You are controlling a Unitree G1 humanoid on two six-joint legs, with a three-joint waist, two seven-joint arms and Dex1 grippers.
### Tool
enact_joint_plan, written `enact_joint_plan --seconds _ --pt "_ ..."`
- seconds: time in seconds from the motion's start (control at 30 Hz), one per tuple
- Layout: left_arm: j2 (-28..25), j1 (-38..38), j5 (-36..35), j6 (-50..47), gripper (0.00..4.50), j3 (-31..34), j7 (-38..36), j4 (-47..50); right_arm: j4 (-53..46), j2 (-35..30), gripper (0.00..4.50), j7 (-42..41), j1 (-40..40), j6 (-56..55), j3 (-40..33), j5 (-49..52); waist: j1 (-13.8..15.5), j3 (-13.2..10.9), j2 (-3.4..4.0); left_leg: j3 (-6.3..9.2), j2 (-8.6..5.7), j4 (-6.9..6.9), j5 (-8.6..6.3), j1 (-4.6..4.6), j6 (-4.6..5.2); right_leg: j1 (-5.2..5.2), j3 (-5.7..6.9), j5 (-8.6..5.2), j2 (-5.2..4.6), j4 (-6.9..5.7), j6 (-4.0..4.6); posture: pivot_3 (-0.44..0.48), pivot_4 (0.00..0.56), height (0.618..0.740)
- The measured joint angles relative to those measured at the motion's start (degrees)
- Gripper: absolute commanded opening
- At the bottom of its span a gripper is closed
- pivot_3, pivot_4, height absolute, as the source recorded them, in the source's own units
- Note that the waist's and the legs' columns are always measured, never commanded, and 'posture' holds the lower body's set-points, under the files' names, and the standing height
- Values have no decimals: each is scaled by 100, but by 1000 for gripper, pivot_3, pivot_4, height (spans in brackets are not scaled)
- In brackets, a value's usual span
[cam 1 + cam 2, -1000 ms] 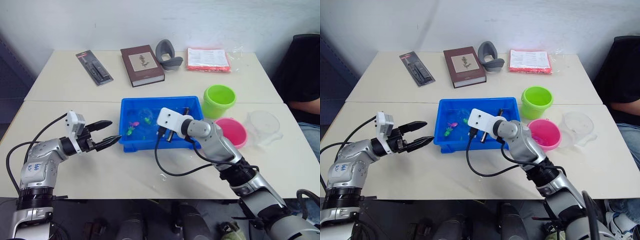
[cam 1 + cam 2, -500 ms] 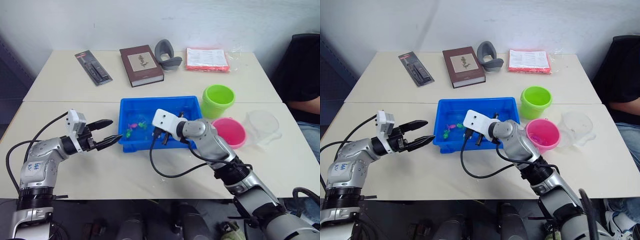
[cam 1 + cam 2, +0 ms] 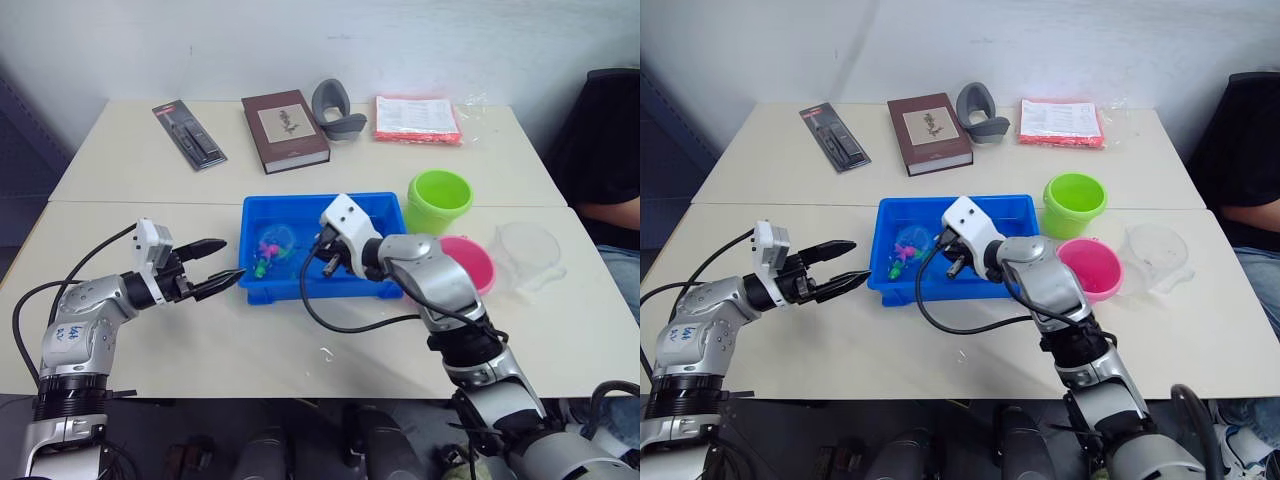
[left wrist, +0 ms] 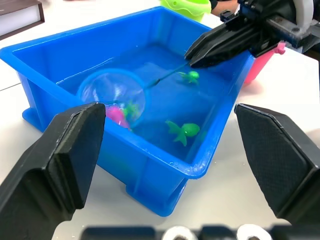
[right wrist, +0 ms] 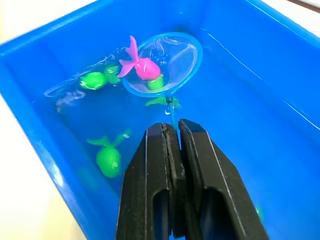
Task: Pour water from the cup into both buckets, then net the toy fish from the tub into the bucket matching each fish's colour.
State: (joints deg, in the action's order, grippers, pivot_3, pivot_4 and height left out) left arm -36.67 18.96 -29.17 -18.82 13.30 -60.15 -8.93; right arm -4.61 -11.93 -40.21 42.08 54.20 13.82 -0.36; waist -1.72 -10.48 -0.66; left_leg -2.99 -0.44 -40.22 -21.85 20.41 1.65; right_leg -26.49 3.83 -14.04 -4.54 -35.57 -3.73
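The blue tub [image 3: 292, 291] holds water and small toy fish. My right gripper [image 5: 172, 134] is shut on the thin blue handle of the net [image 5: 176, 56], whose blue ring sits in the tub's left part. A pink fish [image 5: 143, 66] lies in the ring over a green one. More green fish [image 5: 108, 160] float loose nearby. My left gripper [image 3: 229, 262] is open, level with the tub's left front corner and just clear of it. The lime green bucket [image 3: 438, 200] and pink bucket [image 3: 472, 262] stand right of the tub, with the clear cup [image 3: 527, 252] beyond them.
At the back of the table lie a brown book [image 3: 285, 130], a black packaged tool [image 3: 189, 134], a grey curved object [image 3: 335, 108] and a red-edged packet [image 3: 416, 118]. A person in dark clothes [image 3: 612, 150] sits at the right edge.
My right gripper has turned and swept the net toward the tub's left side, and the pink fish now lies in its ring. The left arm has stayed put.
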Motion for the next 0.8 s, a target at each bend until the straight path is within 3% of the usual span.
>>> enact_joint_plan --seconds 0.3,0.8 --pt "1 18 -20 -62 4447 -16 -15 133 -1010 -701 0 -23 -665 481 -827 748 16 0 0 0 0 2 0 1 0 0 -1 0 0 2 0 0 150 740" --pt "266 673 -297 -558 4447 -522 -284 440 -3217 -1496 0 -141 -2304 770 -3115 2731 48 0 0 -2 -2 3 0 -2 1 4 -5 0 2 4 -1 0 150 740"
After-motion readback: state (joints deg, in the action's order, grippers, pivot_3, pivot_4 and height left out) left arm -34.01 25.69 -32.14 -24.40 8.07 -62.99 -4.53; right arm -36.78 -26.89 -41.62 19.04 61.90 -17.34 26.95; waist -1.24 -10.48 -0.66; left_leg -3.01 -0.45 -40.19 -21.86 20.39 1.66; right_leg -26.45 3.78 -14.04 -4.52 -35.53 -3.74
